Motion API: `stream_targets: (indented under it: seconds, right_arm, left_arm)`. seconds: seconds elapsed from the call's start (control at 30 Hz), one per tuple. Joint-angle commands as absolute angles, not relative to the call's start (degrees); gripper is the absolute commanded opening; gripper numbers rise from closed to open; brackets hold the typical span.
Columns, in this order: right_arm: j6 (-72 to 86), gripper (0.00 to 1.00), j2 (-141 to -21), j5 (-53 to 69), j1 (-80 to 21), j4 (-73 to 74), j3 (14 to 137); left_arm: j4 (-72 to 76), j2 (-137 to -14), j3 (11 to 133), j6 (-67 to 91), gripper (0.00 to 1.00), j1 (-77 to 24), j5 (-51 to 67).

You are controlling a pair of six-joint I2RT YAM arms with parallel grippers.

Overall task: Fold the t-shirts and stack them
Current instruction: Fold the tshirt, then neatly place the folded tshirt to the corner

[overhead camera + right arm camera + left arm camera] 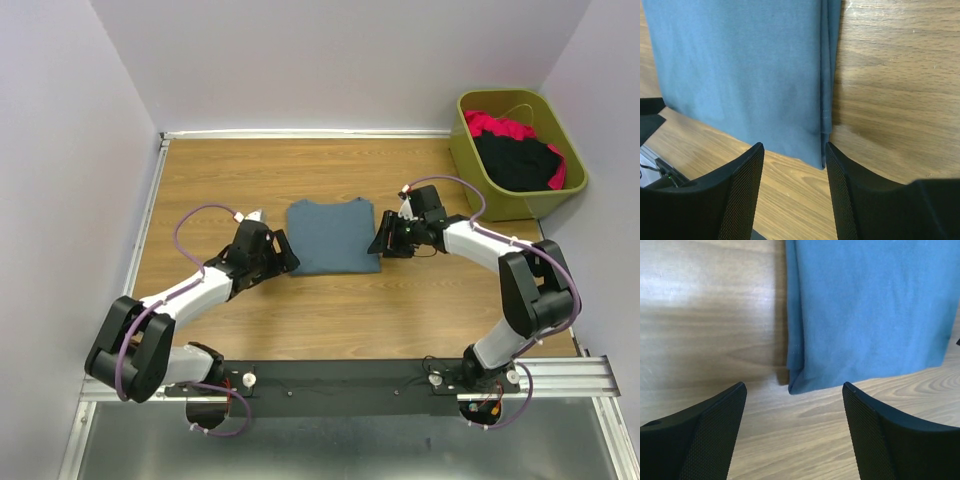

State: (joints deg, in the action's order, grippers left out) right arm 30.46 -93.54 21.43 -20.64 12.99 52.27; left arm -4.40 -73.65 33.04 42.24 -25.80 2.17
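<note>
**One shirt nearly folded, two more waiting in the bin**

Nearest to me, the left gripper [794, 384] has its fingers spread wide with only bare wood between them. The near left corner of the slate-blue t-shirt [333, 237] lies just beyond the tips, clear of both pads. Across the cloth, the right gripper [794, 144] shows a narrower gap, also empty. The shirt's near right corner sits just off the tip of one finger, and I cannot tell whether cloth and pad touch.

Between the two sets of fingers the blue shirt lies flat on the wooden table [220, 180], its sides turned in to a tidy rectangle and its collar at the far end. I judge the side folds done. With both grippers poised at the near corners, a hem-to-collar fold looks to be what is left on this one.

Far beyond the right fingers stands the olive-green bin [480, 170], holding a red-pink t-shirt [495, 125] and a black t-shirt [515, 160], both crumpled. Neither is folded and no stack has begun, so most of the job lies ahead.
</note>
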Motion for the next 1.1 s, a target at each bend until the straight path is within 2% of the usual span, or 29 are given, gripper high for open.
stream_targets:
  seconds: [0.0, 0.13, 0.3, 0.77, 0.93, 1.0, 1.07]
  right_arm:
    - [29.7, 0.60, -90.6, 19.7, -21.0, 13.6, 51.2]
    - [29.7, 0.63, -89.6, 19.8, -21.0, 13.6, 50.8]
    - [29.2, 0.65, -87.8, 19.2, -21.0, 13.7, 49.8]
    - [27.6, 0.66, -83.9, 19.1, -21.0, 13.9, 49.8]
    - [26.6, 0.66, -83.9, 19.3, -21.0, 14.1, 50.3]
    - [26.4, 0.66, -83.9, 19.2, -21.0, 14.2, 50.4]
    - [26.1, 0.66, -83.7, 19.0, -21.0, 14.4, 50.4]
  left_arm:
    - [1.8, -71.5, 29.0, 51.7, 0.86, -26.2, 1.9]
    - [4.9, -72.9, 27.8, 55.4, 0.86, -27.1, 1.0]
    - [10.3, -77.5, 27.8, 57.7, 0.81, -28.5, 0.4]
    - [12.3, -82.9, 27.1, 63.3, 0.57, -29.6, -3.5]
    - [13.1, -83.8, 27.2, 63.7, 0.37, -29.7, -4.6]
    - [13.3, -84.3, 27.7, 62.8, 0.24, -29.6, -4.8]
    - [13.1, -85.3, 29.1, 61.2, 0.07, -29.6, -5.2]
